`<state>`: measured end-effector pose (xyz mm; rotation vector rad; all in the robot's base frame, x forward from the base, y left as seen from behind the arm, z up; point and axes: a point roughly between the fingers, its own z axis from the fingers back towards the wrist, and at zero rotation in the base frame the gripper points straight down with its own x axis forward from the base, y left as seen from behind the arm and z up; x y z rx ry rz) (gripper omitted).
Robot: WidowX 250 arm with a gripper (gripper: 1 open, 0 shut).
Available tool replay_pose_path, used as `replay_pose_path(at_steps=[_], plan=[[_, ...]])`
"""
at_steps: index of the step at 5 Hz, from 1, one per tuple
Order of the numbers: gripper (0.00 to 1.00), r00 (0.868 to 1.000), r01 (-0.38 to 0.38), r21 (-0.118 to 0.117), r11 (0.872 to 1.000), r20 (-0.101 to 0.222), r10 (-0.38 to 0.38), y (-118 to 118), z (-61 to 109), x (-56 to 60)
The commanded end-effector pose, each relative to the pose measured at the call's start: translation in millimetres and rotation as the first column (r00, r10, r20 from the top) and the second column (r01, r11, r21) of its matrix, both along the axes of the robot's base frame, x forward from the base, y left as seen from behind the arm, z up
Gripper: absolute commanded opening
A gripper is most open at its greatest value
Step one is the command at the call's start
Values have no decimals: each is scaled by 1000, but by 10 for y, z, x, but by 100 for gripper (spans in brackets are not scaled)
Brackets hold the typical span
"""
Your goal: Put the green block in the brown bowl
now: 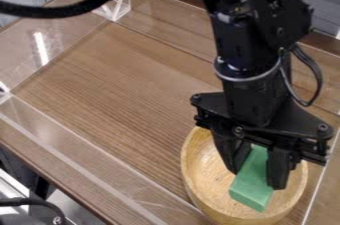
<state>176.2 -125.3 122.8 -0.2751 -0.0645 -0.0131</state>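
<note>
The green block (252, 185) hangs tilted inside the brown bowl (206, 184), which stands at the lower right of the wooden table. My black gripper (259, 157) points steeply down over the bowl and is shut on the block's upper end. Its fingers (280, 164) reach below the thick rim. I cannot tell whether the block's lower end touches the bowl's floor.
A clear acrylic wall (80, 164) runs around the wooden tabletop (119, 80), low on the near left and higher at the back. The black arm and its cables (259, 30) rise above the bowl at the right.
</note>
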Motion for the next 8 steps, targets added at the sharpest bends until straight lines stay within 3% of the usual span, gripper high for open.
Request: replay_pose_path(at_steps=[1,8], plan=[[0,1000,-2,-14,1000,13,2,-20,43,9],[0,999,-40,-34,999,-31,39,-40,11,6]])
